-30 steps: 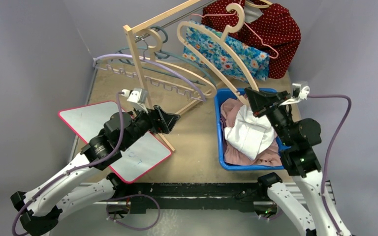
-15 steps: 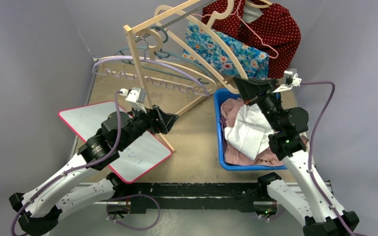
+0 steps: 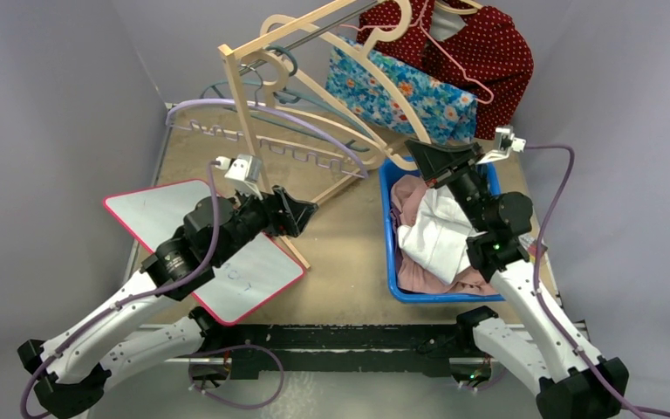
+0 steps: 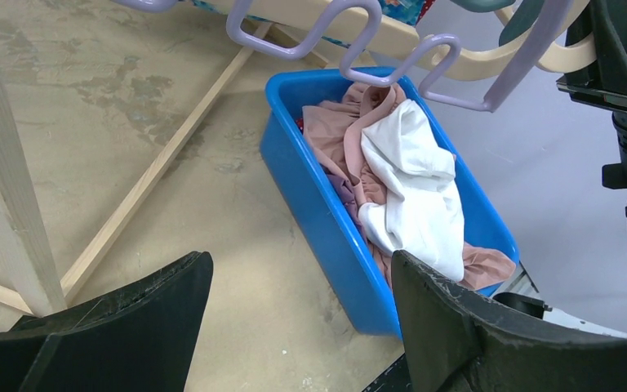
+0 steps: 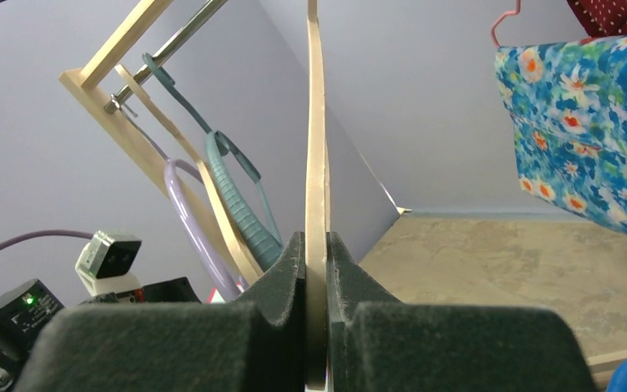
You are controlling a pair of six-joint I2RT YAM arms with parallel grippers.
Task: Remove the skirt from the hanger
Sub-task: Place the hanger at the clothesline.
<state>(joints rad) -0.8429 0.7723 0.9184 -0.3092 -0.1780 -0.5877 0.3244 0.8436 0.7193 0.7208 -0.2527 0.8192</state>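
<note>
1. Since a second ago the right gripper (image 5: 317, 245) has swung left and back toward the rack (image 3: 244, 113). It has taken the wooden hanger (image 5: 317, 147) along, and the hanger's looped far end now sits further left, up by the rail. The left arm has not shifted.
2. The right gripper's two fingers are pressed together on the thin edge of the hanger's arm, with no gap showing beside the wood.
3. The skirt (image 3: 410, 96) hangs just beyond and to the right of that grip, near the fingers but not touching them. Whether it still rides on this hanger cannot be made out.
4. The left gripper (image 4: 300, 261) hovers over the table with its jaws spread wide and nothing between them, well apart from the skirt.
5. The skirt is bright blue cloth printed with white, orange and red flowers. The hanger is pale, flat, curved wood. A lilac hanger (image 3: 227, 105) with a notched bar and a teal hanger (image 3: 283, 57) hang on the same rack.
6. A red dotted garment (image 3: 488, 52) sits behind the skirt.
7. The blue bin (image 4: 310, 188) holds crumpled pink clothes (image 3: 414, 196) under a white garment (image 3: 436, 236).
8. The table (image 3: 349, 262) is a worn, blotchy beige. A red-rimmed whiteboard (image 3: 166, 218) lies on it at the left, and plain grey walls close in around it.
</note>
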